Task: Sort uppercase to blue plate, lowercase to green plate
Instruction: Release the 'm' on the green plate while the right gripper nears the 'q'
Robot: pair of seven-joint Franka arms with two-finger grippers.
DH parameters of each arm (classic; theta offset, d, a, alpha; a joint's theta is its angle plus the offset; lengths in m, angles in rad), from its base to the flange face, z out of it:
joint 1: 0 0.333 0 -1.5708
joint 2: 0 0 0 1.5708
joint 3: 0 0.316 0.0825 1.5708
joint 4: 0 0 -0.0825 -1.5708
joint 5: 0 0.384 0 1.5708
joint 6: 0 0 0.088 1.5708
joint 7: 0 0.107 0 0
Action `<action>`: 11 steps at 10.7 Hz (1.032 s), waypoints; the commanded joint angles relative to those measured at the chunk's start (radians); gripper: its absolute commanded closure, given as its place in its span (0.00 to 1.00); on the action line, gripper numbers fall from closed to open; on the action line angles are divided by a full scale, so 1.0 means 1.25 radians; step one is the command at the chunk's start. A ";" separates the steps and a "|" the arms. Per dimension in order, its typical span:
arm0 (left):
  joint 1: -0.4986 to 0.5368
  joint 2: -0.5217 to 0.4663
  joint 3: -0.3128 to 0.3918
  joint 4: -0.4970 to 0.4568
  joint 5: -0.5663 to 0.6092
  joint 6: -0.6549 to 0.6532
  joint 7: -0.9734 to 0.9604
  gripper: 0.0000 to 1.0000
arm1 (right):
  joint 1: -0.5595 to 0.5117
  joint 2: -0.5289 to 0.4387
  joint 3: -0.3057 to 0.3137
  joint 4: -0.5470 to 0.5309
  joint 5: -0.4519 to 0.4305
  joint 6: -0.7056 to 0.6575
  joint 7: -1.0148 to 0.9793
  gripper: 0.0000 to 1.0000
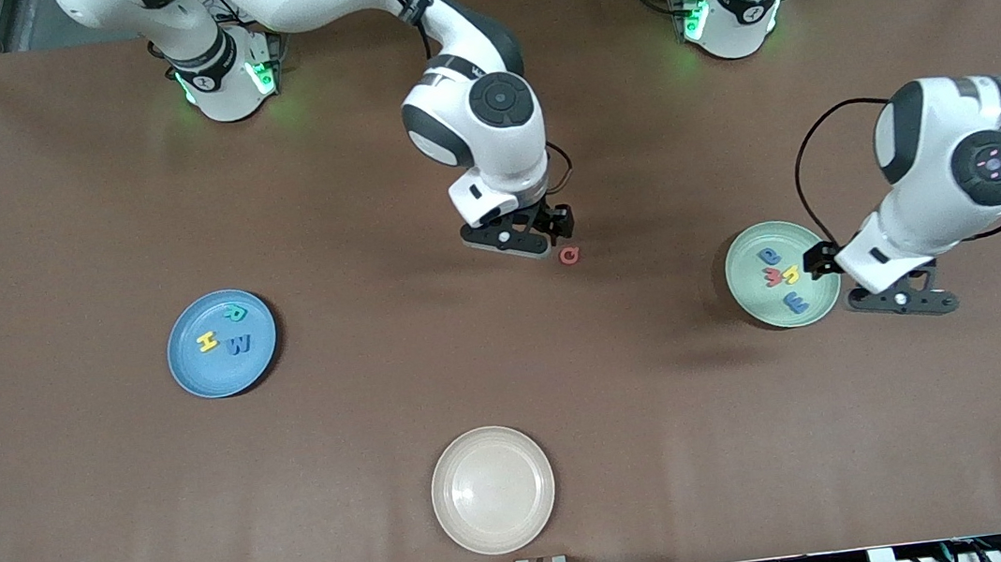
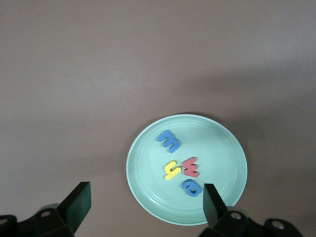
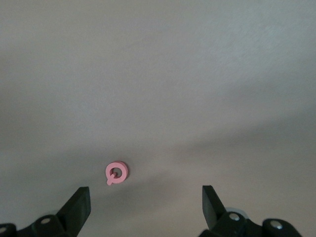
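The blue plate (image 1: 219, 377) holds a yellow H (image 1: 207, 342), a green R (image 1: 233, 312) and a blue W (image 1: 238, 345). A red Q (image 1: 569, 255) (image 3: 116, 173) lies on the bare table mid-table. My right gripper (image 1: 517, 243) (image 3: 145, 207) hangs open just beside it, nothing between its fingers. The green plate (image 1: 751, 290) (image 2: 217, 148) carries a blue a (image 2: 191, 187), red m (image 2: 190, 167), yellow h (image 2: 173, 169) and blue e (image 2: 169, 140). Over that plate's rim my left gripper (image 1: 898, 300) (image 2: 145, 205) stands open and empty.
An empty cream plate (image 1: 493, 489) sits near the table's front edge, nearer to the front camera than the Q. Brown tabletop stretches between the three plates.
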 commanded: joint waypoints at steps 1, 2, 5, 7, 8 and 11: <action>-0.079 -0.038 0.084 0.055 -0.039 -0.085 0.002 0.00 | 0.029 0.084 -0.010 0.107 -0.030 -0.008 0.051 0.00; -0.108 -0.050 0.119 0.085 -0.045 -0.124 0.001 0.00 | 0.042 0.096 -0.026 0.120 -0.030 -0.008 0.058 0.00; -0.141 -0.117 0.165 0.116 -0.050 -0.204 -0.005 0.00 | 0.089 0.184 -0.066 0.210 -0.031 -0.004 0.081 0.05; -0.165 -0.155 0.190 0.131 -0.050 -0.231 -0.018 0.00 | 0.100 0.209 -0.074 0.217 -0.032 0.018 0.082 0.08; -0.179 -0.159 0.212 0.158 -0.050 -0.267 -0.021 0.00 | 0.108 0.221 -0.087 0.217 -0.031 0.029 0.083 0.10; -0.199 -0.175 0.238 0.228 -0.051 -0.375 -0.023 0.00 | 0.115 0.246 -0.091 0.222 -0.031 0.056 0.090 0.15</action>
